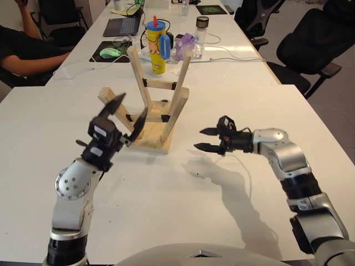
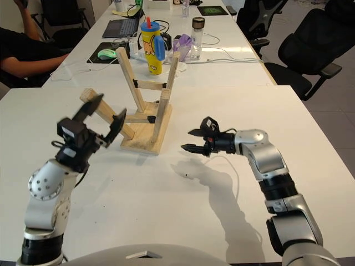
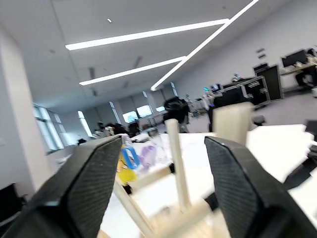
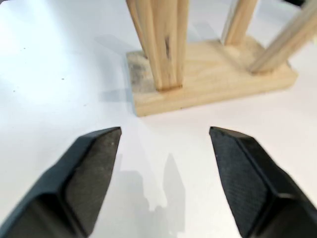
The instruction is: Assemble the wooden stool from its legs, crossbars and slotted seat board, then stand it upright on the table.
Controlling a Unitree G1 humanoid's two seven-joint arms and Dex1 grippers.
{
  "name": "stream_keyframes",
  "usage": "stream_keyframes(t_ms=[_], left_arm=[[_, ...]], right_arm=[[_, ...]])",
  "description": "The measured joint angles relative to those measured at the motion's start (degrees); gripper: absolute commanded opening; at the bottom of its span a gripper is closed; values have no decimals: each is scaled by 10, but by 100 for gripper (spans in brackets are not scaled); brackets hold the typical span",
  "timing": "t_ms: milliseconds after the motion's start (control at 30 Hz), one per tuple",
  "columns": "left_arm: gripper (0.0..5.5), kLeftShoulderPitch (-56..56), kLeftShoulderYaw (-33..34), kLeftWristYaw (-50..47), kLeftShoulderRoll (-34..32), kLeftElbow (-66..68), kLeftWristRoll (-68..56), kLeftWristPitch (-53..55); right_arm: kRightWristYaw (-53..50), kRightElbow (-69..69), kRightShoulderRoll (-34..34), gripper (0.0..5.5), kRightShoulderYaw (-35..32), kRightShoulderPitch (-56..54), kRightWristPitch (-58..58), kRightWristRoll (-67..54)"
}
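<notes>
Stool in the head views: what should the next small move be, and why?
Probably close the open right gripper onto the leg nearest it, to start righting the stool: it rests legs up, and the right gripper is open, apart.

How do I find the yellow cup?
Find the wooden stool, legs up, on the white table. Right behind it, on the next table, stands the yellow cup. Only it has a blue handle and red straw; the bottle nearby is clear.

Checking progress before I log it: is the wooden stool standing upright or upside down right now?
Upside down: its seat board lies flat on the table, with the legs pointing up.
</notes>
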State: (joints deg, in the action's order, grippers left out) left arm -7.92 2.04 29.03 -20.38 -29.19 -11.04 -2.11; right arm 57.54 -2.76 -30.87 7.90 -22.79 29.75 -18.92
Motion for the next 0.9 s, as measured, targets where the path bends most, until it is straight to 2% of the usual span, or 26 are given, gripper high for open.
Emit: stream_keyframes(t_ms=[100, 233, 400, 633, 767, 900], left_arm=[[193, -20, -45, -2, 5, 87, 23, 52], [127, 12, -47, -65, 60, 152, 21, 99], [125, 71, -54, -103, 82, 225, 44, 133], [125, 112, -75, -115, 80, 314, 87, 142], [125, 130, -89, -116, 79, 328, 103, 146], [125, 130, -90, -117, 79, 328, 105, 150]], right_arm=[[-40, 20, 42, 209, -34, 9, 0, -29], [-92, 32, 97, 143, -60, 10, -26, -46], [-142, 24, 122, 69, -99, -10, -69, -47], [-200, 67, 176, 65, -182, -175, -45, -200], [-246, 75, 215, 65, -199, -279, -49, -250], [-304, 70, 263, 65, -195, -320, -73, -252]])
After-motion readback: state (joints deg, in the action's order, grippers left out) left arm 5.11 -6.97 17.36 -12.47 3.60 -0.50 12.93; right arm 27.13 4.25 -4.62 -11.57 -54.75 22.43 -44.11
